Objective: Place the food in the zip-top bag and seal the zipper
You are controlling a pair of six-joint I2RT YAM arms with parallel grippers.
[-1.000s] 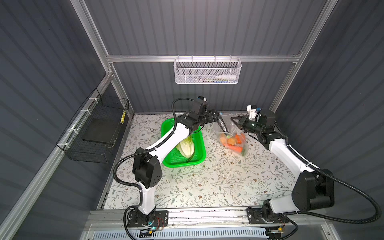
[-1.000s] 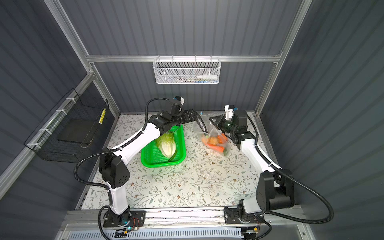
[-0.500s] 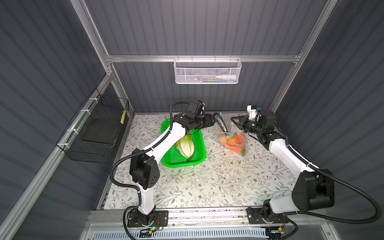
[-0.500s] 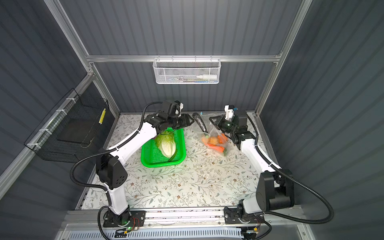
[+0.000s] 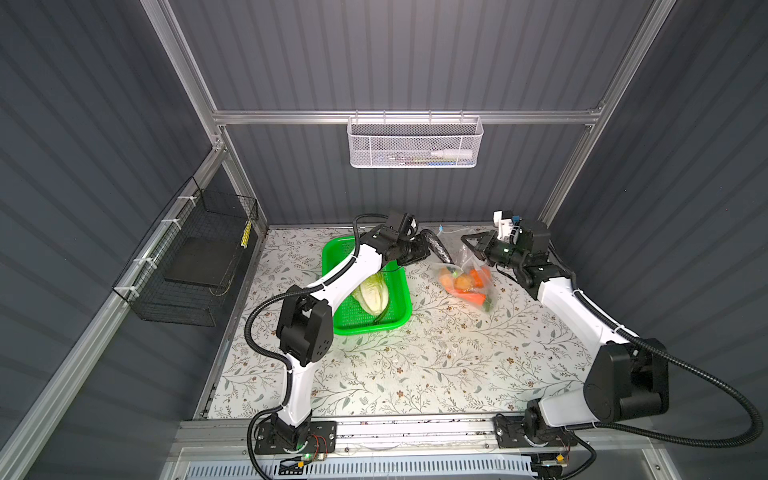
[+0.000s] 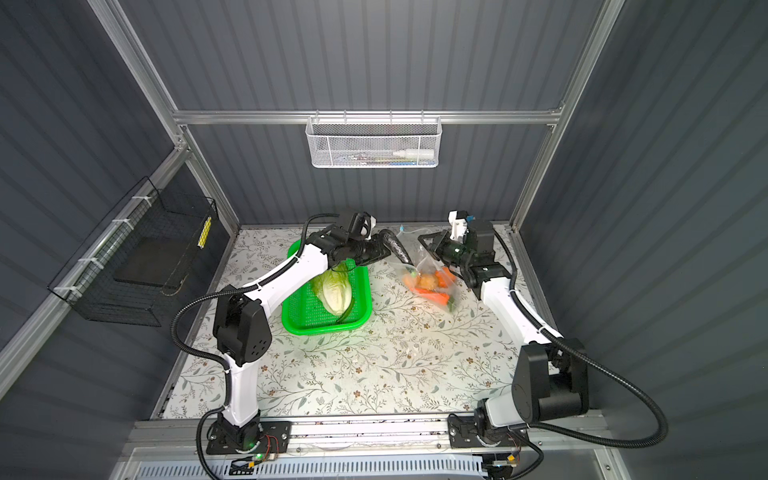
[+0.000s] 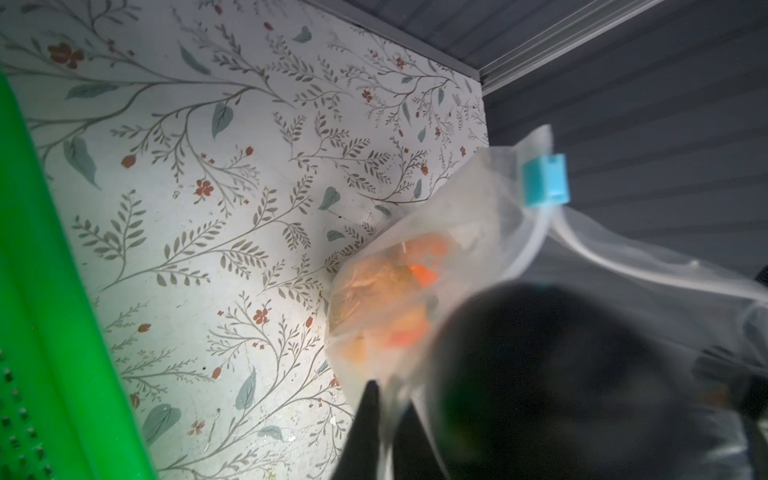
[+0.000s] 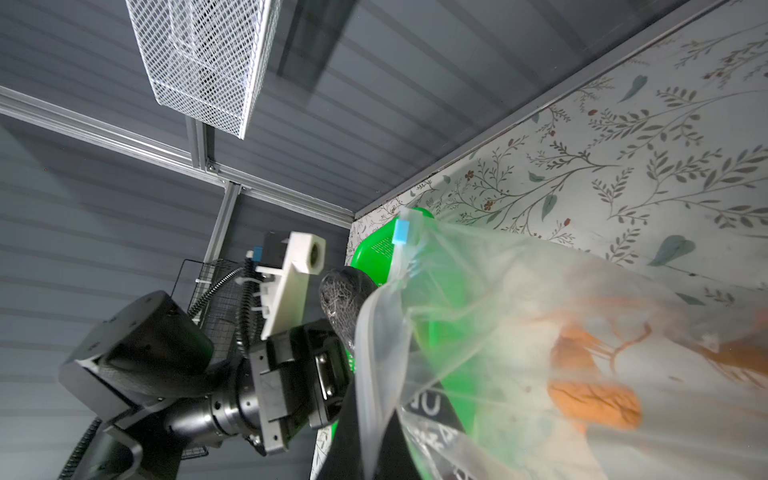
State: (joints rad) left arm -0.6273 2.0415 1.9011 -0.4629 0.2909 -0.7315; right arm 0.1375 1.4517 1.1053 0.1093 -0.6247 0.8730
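The left gripper (image 5: 419,254), jaws pressed together and seemingly empty, sits just beside the eggplant (image 5: 436,246) at its 9 o'clock. The eggplant runs 10-to-4, low end in the bag (image 5: 465,268) mouth, which the right gripper (image 5: 467,243) pinches.

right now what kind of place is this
Likely a robot lab test cell, not a kitchen: grey ribbed wall panels on a silver aluminium frame, two white-and-black robot arms bolted to a front rail, and toy vegetables in a clear crinkly plastic zip-top bag.
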